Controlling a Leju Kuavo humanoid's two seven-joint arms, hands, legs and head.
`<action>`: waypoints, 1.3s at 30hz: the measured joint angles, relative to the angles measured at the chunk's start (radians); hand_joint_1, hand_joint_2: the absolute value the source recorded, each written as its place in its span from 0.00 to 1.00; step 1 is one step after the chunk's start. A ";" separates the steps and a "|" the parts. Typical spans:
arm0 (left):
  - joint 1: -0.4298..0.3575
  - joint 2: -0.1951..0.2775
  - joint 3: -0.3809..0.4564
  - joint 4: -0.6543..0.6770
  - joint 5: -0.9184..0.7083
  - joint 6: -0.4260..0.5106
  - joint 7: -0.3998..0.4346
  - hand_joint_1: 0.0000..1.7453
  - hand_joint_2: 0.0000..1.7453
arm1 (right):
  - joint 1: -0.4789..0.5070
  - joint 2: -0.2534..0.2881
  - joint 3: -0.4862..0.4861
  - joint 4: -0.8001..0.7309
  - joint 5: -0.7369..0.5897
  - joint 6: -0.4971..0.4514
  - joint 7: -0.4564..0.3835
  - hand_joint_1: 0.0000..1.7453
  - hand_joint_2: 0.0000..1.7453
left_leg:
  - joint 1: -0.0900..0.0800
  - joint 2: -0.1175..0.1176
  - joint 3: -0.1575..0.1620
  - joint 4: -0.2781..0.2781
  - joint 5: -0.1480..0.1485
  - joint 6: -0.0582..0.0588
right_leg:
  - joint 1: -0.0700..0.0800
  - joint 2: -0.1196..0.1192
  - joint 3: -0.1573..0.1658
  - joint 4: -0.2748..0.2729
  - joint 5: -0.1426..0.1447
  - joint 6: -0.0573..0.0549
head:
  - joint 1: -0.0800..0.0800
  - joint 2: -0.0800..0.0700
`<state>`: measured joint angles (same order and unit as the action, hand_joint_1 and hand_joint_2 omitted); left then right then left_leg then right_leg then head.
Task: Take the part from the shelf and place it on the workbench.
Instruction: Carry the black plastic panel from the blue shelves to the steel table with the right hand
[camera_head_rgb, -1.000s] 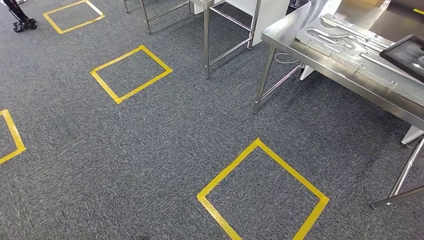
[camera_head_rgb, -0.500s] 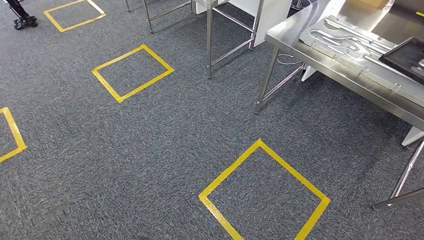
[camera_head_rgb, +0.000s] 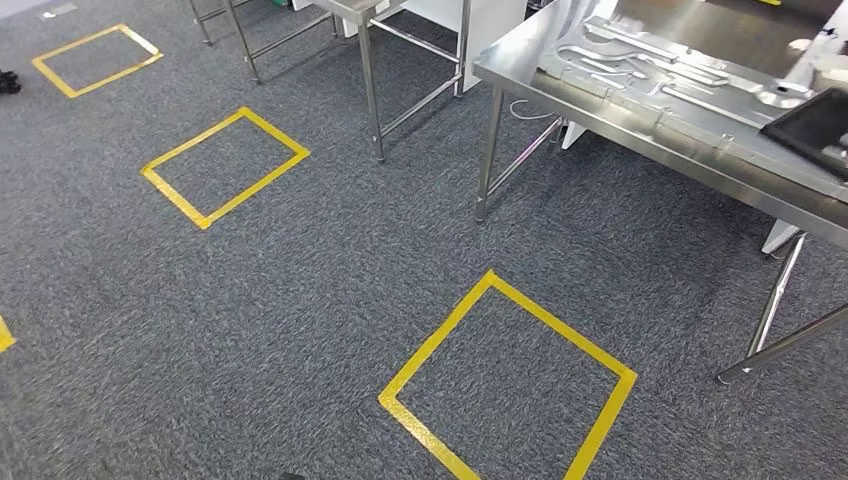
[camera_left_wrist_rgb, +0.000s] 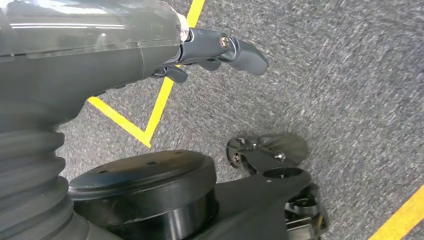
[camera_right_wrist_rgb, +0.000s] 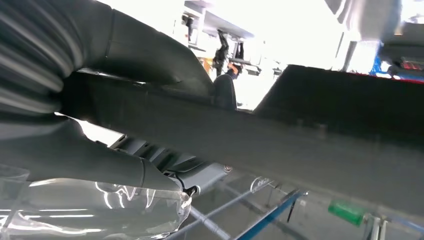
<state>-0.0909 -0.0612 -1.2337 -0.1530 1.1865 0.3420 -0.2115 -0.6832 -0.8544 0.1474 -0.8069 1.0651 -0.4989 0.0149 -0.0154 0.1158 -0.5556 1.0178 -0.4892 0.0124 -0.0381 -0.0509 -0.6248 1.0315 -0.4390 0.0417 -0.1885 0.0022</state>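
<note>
**A:** Hand status?

**B:** The left hand (camera_left_wrist_rgb: 220, 50) hangs over the carpet (camera_left_wrist_rgb: 350, 75) with its fingers stretched out and apart, nothing in them. The right hand (camera_right_wrist_rgb: 75, 150) is clamped on the part (camera_right_wrist_rgb: 310, 145), a dark flat slab, with the thumb (camera_right_wrist_rgb: 150, 55) on one face and the fingers on the other.

**A:** So the part is in the right hand, not on the bench?

**B:** Correct. It's off the floor and crosses the right wrist view edge to edge. I can't make out its full shape.

**A:** What does the head view show?

**B:** Nearest is a yellow tape square (camera_head_rgb: 436, 335) on the grey carpet, low centre. Beyond it to the right is the steel workbench (camera_head_rgb: 600, 112), seen corner-on, with its legs on the carpet. On top lies a grooved metal plate (camera_head_rgb: 680, 75), and the dark part in the right hand shows at the right, overlapping the plate's edge.

**A:** And further out?

**B:** A second tape square (camera_head_rgb: 275, 130) up left, well apart from the first. Behind that is another steel table (camera_head_rgb: 372, 95), showing legs and crossbars, then a third tape square (camera_head_rgb: 95, 60) at far left.
</note>
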 joint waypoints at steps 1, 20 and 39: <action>-0.001 0.000 0.000 0.000 0.000 0.000 0.000 0.00 1.00 | -0.004 -0.001 -0.001 -0.001 0.007 0.007 -0.003 1.00 1.00 | 0.003 -0.009 -0.001 0.009 -0.010 -0.006 | -0.001 0.013 -0.001 0.000 0.001 -0.008 | 0.000 0.000; 0.000 0.003 -0.001 0.003 0.002 0.003 0.001 0.00 1.00 | -0.137 0.013 0.013 0.049 0.038 0.026 -0.050 1.00 1.00 | 0.000 -0.118 -0.003 -0.045 0.051 0.055 | 0.013 0.071 -0.087 0.150 -0.076 0.009 | 0.003 0.000; 0.006 -0.001 -0.004 0.003 0.019 0.003 0.001 0.00 1.00 | -0.039 0.019 0.031 0.034 0.038 -0.034 0.005 1.00 1.00 | 0.015 -0.104 -0.135 0.281 -0.106 -0.002 | 0.009 0.054 0.007 0.001 -0.004 -0.021 | 0.002 0.000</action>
<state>-0.0846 -0.0626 -1.2382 -0.1503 1.2051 0.3453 -0.2105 -0.7223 -0.8357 0.1787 -0.7731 1.1027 -0.5324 0.0196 -0.0003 0.0116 -0.6907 1.2992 -0.5956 0.0100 -0.0294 0.0034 -0.6183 1.0321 -0.4432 0.0205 -0.1868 0.0021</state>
